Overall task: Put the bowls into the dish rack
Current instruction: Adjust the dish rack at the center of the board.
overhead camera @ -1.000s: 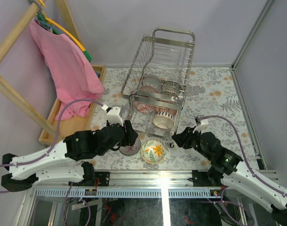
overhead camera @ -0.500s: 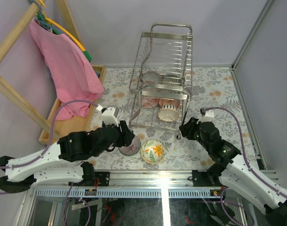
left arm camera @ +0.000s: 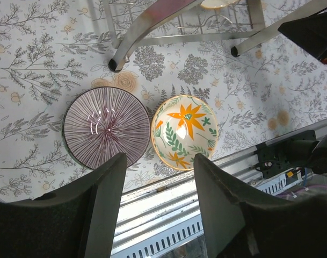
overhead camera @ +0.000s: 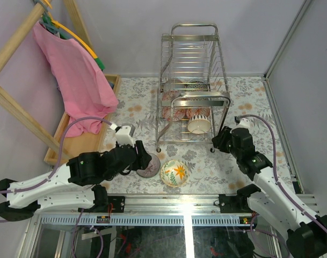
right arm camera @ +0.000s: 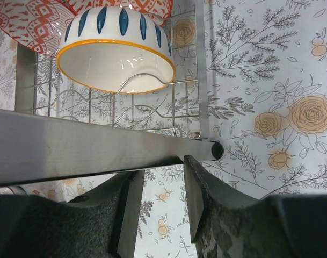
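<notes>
The chrome dish rack [overhead camera: 193, 80] stands at mid-table with red-white bowls [overhead camera: 174, 102] and a blue-petal bowl [overhead camera: 198, 125] on its lower tier. A purple striped bowl [overhead camera: 148, 166] and a cream floral bowl [overhead camera: 174, 173] lie on the cloth in front of it. My left gripper [overhead camera: 142, 156] hovers open over the purple bowl [left arm camera: 103, 126], with the floral bowl [left arm camera: 184, 131] beside it. My right gripper [right arm camera: 163, 167] is open, its fingertips [right arm camera: 191, 161] against the rack's front right leg [right arm camera: 72, 145]. Nothing is between its fingers. The blue-petal bowl [right arm camera: 117, 54] sits just beyond.
A pink cloth [overhead camera: 72, 70] hangs on a wooden frame at the left, above a wooden tray [overhead camera: 80, 142]. The metal rail [overhead camera: 184, 199] runs along the table's near edge, close to the two loose bowls. Walls close in at the back and right.
The rack has swung from skewed to square and shifted right. My right gripper moved right and farther away along with its front right leg. The left arm drew back slightly.
</notes>
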Tool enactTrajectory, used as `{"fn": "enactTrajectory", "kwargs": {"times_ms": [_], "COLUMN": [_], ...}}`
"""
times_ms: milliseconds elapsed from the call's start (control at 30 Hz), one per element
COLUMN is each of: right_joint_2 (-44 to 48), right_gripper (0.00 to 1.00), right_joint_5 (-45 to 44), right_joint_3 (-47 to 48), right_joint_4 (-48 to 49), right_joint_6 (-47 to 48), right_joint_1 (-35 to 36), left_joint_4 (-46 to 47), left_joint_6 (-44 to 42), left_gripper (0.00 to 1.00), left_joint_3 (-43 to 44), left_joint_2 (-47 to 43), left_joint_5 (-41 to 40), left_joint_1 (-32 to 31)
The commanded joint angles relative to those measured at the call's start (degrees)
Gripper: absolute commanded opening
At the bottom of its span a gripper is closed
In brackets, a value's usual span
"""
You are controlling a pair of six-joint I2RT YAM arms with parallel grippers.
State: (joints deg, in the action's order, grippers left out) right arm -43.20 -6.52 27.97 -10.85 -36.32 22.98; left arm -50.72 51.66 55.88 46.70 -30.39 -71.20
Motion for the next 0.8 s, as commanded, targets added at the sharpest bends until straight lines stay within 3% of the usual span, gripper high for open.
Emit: {"fn": "enactTrajectory", "kwargs": {"times_ms": [0, 267, 400, 633, 733, 767], "right_joint_2": [-1.6, -4.5, -1.4, 6.8, 9.0, 9.5], "right_gripper": [0.42, 0.43, 0.47, 0.66, 0.83, 0.95], "right_joint_5": [0.2, 5.1, 6.7, 9.6, 11.6, 12.2], "right_joint_3": [3.5, 4.9, 6.2, 10.0, 12.1, 12.6], "right_joint_4": [5.5, 6.5, 3.6, -7.1, -12.3, -13.9], "right_joint_6": [2.3, 4.6, 5.1, 5.7, 5.3, 4.8], "right_joint_1": [-4.1, -9.4, -9.6, -9.6, -9.5, -9.6], "left_joint_4": [-0.1, -0.3, -0.1, -0.4, -1.3, -1.7], "left_joint_6": [1.7, 3.5, 4.7, 5.5, 6.3, 6.6], "left_gripper": [0.52, 0.57, 0.6, 0.64, 0.67, 0.69], "left_joint_3": [-1.4, -3.8, -4.9, -5.2, -5.3, -5.3], "left_joint_2": [0.0, 0.0, 0.7, 1.3, 1.0, 0.9], "left_joint_5": [0.0, 0.9, 1.9, 2.0, 1.7, 1.5], "left_joint_1": [0.3, 0.3, 0.3, 0.3, 0.3, 0.3]}}
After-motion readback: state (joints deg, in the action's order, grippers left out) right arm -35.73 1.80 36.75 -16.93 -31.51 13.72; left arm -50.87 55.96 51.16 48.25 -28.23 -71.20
